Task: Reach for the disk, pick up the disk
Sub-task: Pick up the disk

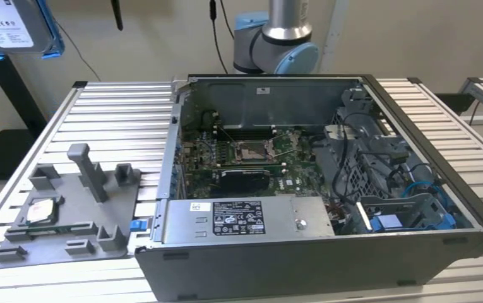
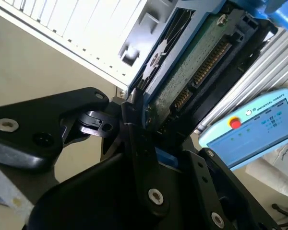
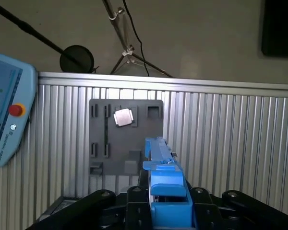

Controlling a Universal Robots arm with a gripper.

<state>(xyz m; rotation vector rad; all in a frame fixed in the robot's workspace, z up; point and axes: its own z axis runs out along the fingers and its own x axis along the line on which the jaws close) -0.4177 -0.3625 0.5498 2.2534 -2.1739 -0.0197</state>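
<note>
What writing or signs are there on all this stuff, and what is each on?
Silver-grey hard drive in blue plastic rails: white label, print too small to read.
Grey metal power supply box: white sticker, symbols too small.
Blue-edged control tablet with red button: rim lettering "UNIVERSAL ROBOTS", screen text too blurred to quote.

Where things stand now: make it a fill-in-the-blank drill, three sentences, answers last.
The gripper is shut on the disk, whose rails are ____.
The small silver processor lies on a ____ fixture.
In the exterior view, the computer case stands ____, its boards showing.
Missing: blue; grey; open.
</note>
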